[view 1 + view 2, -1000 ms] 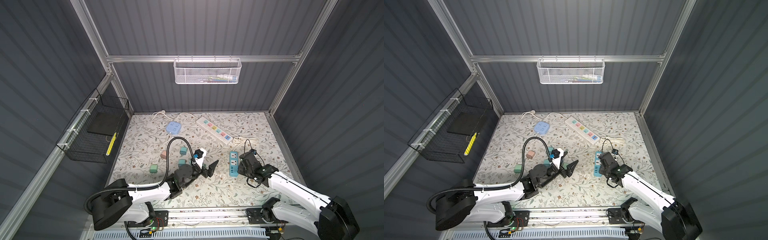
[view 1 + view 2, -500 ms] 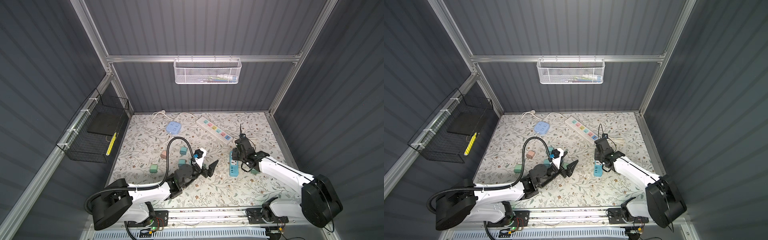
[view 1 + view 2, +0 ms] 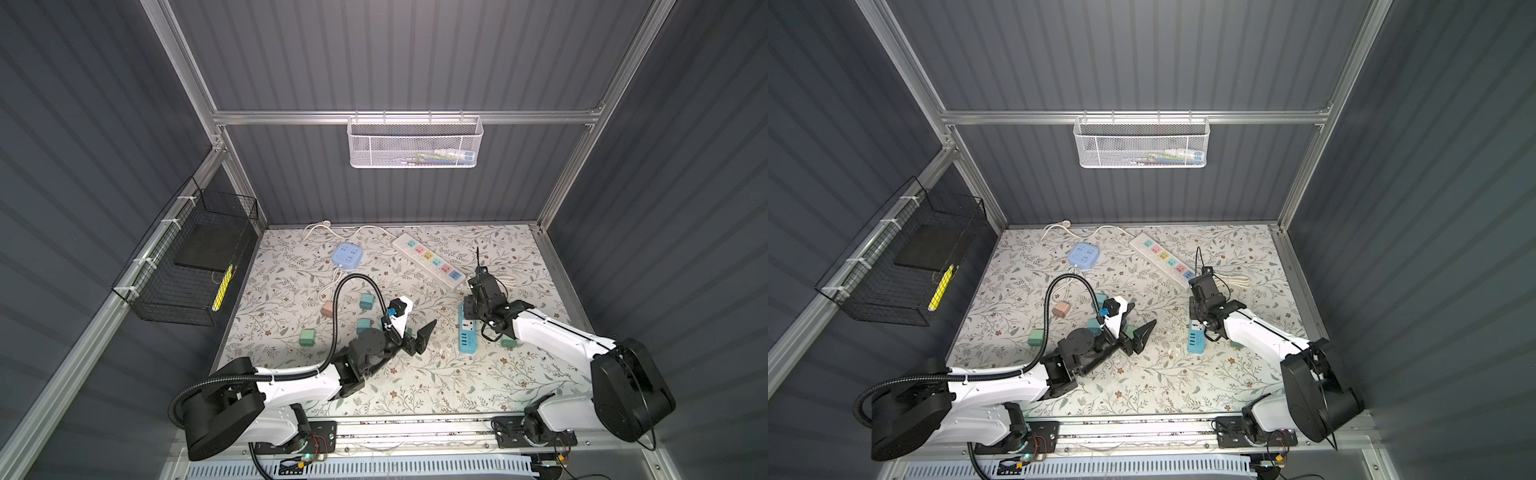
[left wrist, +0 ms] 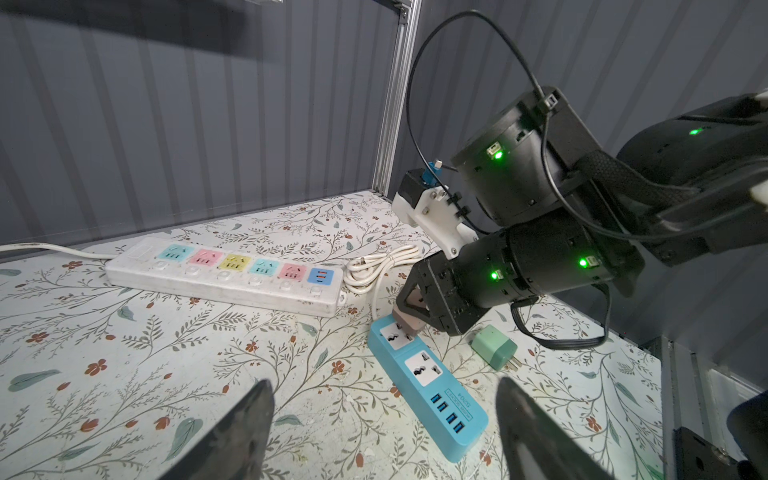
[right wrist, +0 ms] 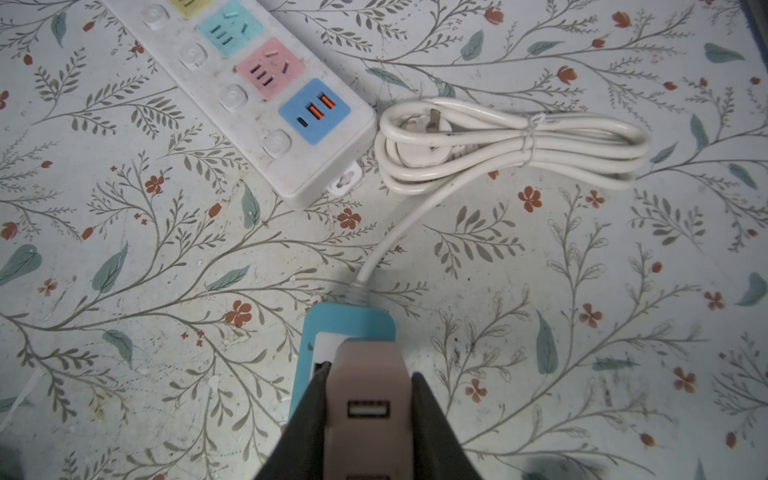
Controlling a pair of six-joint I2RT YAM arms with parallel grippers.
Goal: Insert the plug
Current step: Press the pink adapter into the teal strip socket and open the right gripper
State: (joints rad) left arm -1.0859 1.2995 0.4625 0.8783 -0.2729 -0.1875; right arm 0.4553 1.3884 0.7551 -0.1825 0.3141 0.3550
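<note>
We see right claw (image 5: 368, 374) clamped on pink USB charger (image 5: 365, 436), held at blue power strip (image 4: 432, 390) socket for insertion; left claw (image 4: 382, 386) apart.

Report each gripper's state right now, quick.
Left gripper: open, holding nothing.
Right gripper: shut on the pink plug, at the blue power strip.
</note>
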